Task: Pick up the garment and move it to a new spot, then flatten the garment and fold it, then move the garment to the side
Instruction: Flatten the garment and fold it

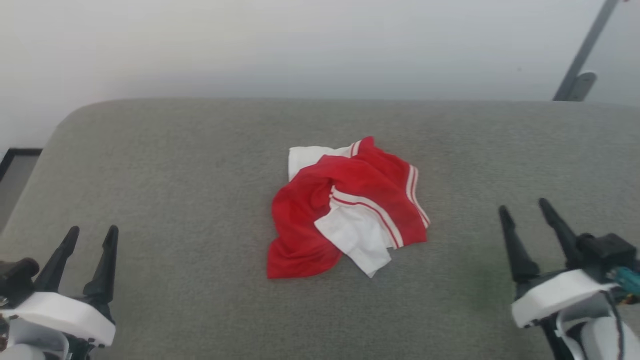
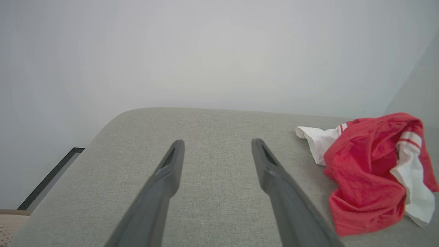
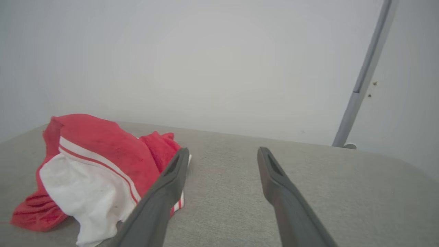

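A crumpled jersey lies on a gray pad between left claw and right claw, touching neither. Both gape, empty.

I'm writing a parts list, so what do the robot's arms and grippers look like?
The left gripper and right gripper each have two long, tapering dark fingers with pointed tips, slotted near the end, rising from a white moulded collar. The right one also carries a black block, a teal connector and a thin dark cable.

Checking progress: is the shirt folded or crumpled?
Crumpled: the shirt lies bunched in a heap, red and white layers twisted over each other.
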